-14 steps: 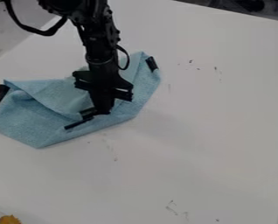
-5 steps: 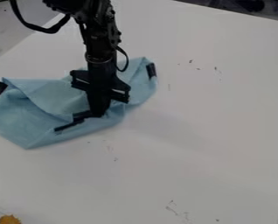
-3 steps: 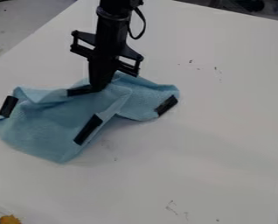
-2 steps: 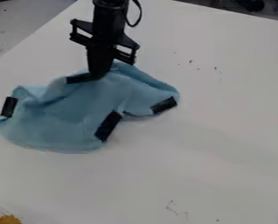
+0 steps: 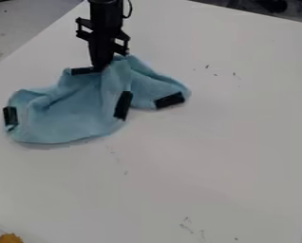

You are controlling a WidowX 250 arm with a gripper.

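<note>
Blue cloth [image 5: 68, 114] at 10 o'clock: bunched, just dragged toward 12. My tool [image 5: 101, 68], at 11, is closed on its upper edge. Right-hand black strip [image 5: 169, 100] came along too; grip's good, creases probably need flattening.

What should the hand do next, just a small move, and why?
Probably draw the hand slightly toward the far edge of the table without letting go: it pinches the far side of the blue cloth, which has creases and folds below it.
</note>
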